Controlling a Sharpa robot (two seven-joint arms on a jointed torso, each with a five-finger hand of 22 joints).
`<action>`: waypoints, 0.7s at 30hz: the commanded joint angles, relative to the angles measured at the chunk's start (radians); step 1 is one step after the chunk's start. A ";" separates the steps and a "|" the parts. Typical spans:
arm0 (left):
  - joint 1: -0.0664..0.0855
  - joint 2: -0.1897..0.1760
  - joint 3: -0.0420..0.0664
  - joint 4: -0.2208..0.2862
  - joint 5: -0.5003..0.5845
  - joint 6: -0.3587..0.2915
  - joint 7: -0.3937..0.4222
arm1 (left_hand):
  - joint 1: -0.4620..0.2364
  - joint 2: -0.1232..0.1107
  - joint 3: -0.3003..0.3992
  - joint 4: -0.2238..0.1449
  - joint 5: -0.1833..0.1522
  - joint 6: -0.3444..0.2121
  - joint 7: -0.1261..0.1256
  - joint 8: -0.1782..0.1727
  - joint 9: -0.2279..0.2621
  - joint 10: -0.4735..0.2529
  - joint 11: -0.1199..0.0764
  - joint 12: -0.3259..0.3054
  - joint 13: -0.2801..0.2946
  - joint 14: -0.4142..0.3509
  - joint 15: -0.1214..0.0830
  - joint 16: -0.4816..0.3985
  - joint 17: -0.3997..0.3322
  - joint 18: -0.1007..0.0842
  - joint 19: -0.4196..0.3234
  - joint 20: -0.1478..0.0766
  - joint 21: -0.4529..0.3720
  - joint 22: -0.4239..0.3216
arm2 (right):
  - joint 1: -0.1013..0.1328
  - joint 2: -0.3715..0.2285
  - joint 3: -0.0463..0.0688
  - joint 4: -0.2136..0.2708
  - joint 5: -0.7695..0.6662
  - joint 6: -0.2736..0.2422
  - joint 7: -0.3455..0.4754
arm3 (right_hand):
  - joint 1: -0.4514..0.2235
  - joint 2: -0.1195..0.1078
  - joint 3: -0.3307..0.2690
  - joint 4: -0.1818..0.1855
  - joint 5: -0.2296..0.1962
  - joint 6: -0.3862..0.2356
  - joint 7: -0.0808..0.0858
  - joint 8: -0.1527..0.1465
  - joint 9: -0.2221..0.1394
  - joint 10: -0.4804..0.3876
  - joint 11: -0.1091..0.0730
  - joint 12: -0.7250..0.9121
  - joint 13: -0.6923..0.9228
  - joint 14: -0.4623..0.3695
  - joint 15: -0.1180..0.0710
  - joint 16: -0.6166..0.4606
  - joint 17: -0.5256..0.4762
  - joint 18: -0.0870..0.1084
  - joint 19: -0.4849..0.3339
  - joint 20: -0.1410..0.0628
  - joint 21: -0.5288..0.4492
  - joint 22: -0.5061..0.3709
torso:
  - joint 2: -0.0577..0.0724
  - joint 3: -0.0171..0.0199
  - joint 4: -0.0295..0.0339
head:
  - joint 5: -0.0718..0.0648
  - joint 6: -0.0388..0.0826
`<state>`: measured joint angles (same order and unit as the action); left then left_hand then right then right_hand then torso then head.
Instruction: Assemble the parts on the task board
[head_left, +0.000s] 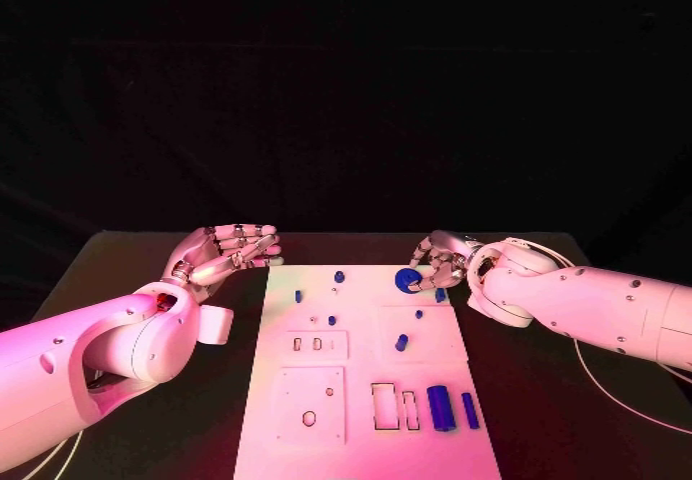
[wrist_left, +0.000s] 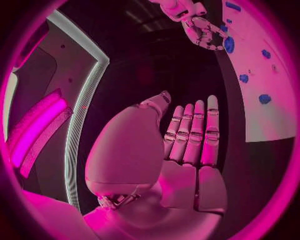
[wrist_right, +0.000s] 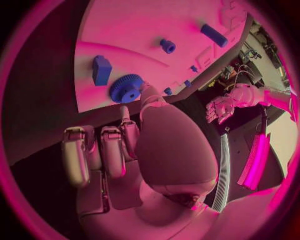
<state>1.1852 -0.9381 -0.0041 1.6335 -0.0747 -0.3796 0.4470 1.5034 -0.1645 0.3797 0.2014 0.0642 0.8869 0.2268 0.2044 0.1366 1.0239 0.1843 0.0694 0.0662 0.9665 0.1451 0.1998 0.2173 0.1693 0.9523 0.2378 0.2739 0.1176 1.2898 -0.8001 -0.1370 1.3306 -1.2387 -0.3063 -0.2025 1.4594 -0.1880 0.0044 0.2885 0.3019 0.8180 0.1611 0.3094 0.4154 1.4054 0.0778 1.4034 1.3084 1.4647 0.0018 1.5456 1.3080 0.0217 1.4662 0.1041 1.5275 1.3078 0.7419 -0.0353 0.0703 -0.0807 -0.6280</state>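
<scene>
Task board (head_left: 361, 400), a white rectangular plate with cut-out slots, lies in the middle of the black bench (head_left: 130, 260), and the robot's right silver hand (head_left: 433, 268) reaches over its far right corner. A small blue toothed gear (head_left: 408, 281) sits at that corner, and the right wrist view shows the gear (wrist_right: 127, 88) touching the tip of one finger while the other fingers (wrist_right: 94, 155) stay curled back off the board's edge. Whether the hand truly pinches the gear or merely rests against it cannot be told from these views.

By the look of it, the step in hand is picking up the gear, with assembly barely begun: two blue cylinders (head_left: 441, 408) lie loose near the board's near right end beside empty rectangular slots (head_left: 387, 406), a small blue block (head_left: 401, 343) sits beside the gear, and little blue pegs (head_left: 339, 276) dot the far half. The next move probably calls for a firm grip on the gear's rim, a clean lift, and careful alignment over whatever post it belongs on; a loose hold could let it slip.

The left silver hand (head_left: 228, 252) hangs above the bench just beside the board's far left corner, holding nothing. Its fingers (wrist_left: 190, 135) lie straight and close together, palm flat, touching no part.
</scene>
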 joint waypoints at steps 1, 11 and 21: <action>0.002 0.001 0.001 0.002 -0.002 0.017 0.005 | -0.001 -0.009 0.002 -0.005 -0.007 -0.008 0.009 -0.004 -0.002 -0.003 0.001 -0.006 -0.001 -0.005 0.000 -0.008 0.002 0.011 -0.001 0.001 0.006 0.001 | -0.001 0.004 0.000 -0.005 -0.006 0.023 0.006 | 0.001 0.010 0.007 0.000 0.003 0.009 -0.001 0.004 -0.001 0.007 0.000 0.005 0.076 0.091 0.003 0.005 0.190 -0.008 0.073 0.007 0.005 0.215 | -0.001 -0.0001 0.0006 | -0.002 -0.003; 0.002 0.001 0.001 0.000 -0.002 0.013 0.001 | -0.002 -0.009 0.003 -0.005 -0.007 -0.009 0.009 -0.004 -0.002 -0.003 0.001 -0.006 -0.002 -0.006 0.000 -0.008 0.003 0.011 -0.001 0.001 0.006 0.001 | -0.009 0.029 -0.002 -0.037 0.004 0.027 0.008 | 0.002 0.034 0.047 0.000 0.003 0.023 -0.003 0.001 -0.010 0.010 -0.002 0.015 0.087 0.091 0.002 0.006 0.193 -0.009 0.076 0.006 0.008 0.219 | 0.000 0.0012 0.0024 | -0.001 -0.010; 0.002 0.001 0.001 -0.002 -0.002 0.013 -0.001 | -0.002 -0.009 0.003 -0.005 -0.007 -0.009 0.009 -0.004 -0.002 -0.003 0.001 -0.006 -0.002 -0.006 0.000 -0.008 0.003 0.011 -0.001 0.001 0.006 0.001 | -0.016 0.038 -0.002 -0.046 0.001 0.033 0.011 | 0.015 0.039 0.114 -0.004 -0.014 0.043 -0.004 -0.007 -0.023 0.018 -0.004 0.025 0.099 0.093 0.000 0.008 0.199 -0.011 0.080 0.004 0.014 0.227 | -0.001 0.0008 -0.0020 | 0.003 -0.014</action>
<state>1.1852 -0.9387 -0.0041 1.6302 -0.0747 -0.3796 0.4422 1.5034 -0.1645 0.3797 0.2015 0.0642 0.8869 0.2268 0.2044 0.1366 1.0239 0.1843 0.0694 0.0661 0.9665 0.1451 0.1959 0.2184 0.1693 0.9523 0.2378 0.2739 0.1174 1.2790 -0.7636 -0.1368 1.2846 -1.2340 -0.2986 -0.1990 1.4673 -0.1512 0.1136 0.2847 0.2937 0.8527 0.1584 0.3095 0.3931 1.4178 0.0742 1.4241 1.3083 1.4647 0.0017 1.5495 1.3077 0.0218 1.4661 0.1041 1.5354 1.3075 0.7414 -0.0339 0.0697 -0.0785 -0.6405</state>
